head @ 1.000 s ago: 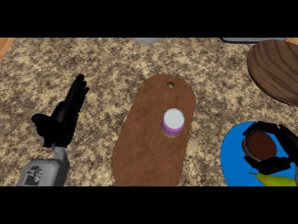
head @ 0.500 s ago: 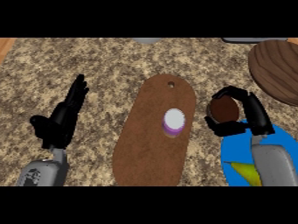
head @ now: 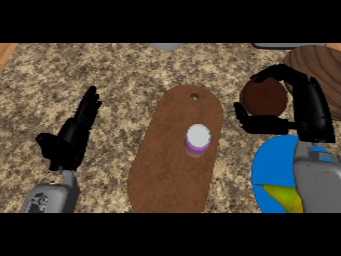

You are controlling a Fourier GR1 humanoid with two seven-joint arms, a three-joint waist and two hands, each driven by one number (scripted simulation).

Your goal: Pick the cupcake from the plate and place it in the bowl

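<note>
The right hand (head: 295,107) was curled round the cupcake (head: 264,97), fingers over its top and thumb below; the cupcake was above the counter (head: 129,70), between the blue plate (head: 270,165) and the wooden bowl (head: 328,75), just beside the bowl's rim; the left hand (head: 73,135) rested open at the left, fingers straight, holding nothing; a brown board (head: 169,165) lay in the middle with a small white-and-purple object (head: 198,137) on it; something yellow-green (head: 285,196) lay on the plate.
</note>
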